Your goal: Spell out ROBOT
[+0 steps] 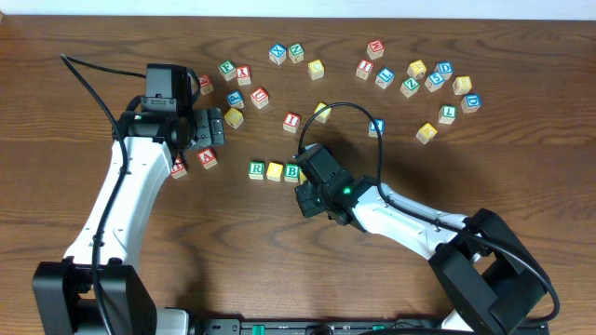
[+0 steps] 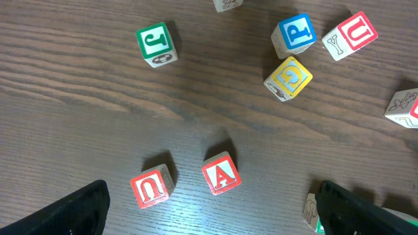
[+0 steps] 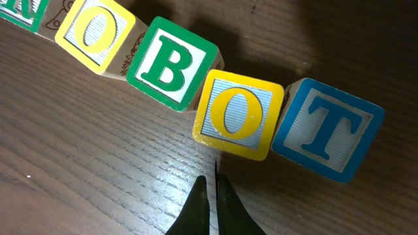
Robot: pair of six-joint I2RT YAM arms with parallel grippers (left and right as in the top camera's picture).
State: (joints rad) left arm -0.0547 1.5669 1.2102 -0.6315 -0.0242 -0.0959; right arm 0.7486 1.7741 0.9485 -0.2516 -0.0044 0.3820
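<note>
Nearest the right wrist camera, the right pincer point(image 3: 213, 196) shows two dark fingertips pressed together, closed on nothing, just off the lower edge of the second yellow O block point(image 3: 238, 116). Above them the row of blocks runs from 10 o'clock to 4 o'clock in that view, its long axis slanted. The letters in order are the first yellow O block point(image 3: 96, 32), the green B block point(image 3: 171, 64), the second O, then the blue T block point(image 3: 324, 128). The blocks sit side by side, touching or nearly so, each letter face up and tilted with the row.

From overhead the same row lies level, along 9 to 3 o'clock, near the middle of the counter point(image 1: 242, 251). It begins with the green R block point(image 1: 257, 169), and its 3 o'clock end is hidden beneath the right arm.

The left pincer point(image 2: 212, 212) is spread wide open and empty, one dark finger at each lower corner of its wrist view. Between the fingers, toward 12 o'clock, stand a red A block point(image 2: 221, 175) and a red U block point(image 2: 151, 188) just beside each other. Farther toward 12 o'clock lie a green J block point(image 2: 157, 44), a blue P block point(image 2: 294, 34), a yellow block point(image 2: 287, 77) whose letter cannot be read, and a block point(image 2: 358, 31) showing a red U on top and a Y on its side.
</note>
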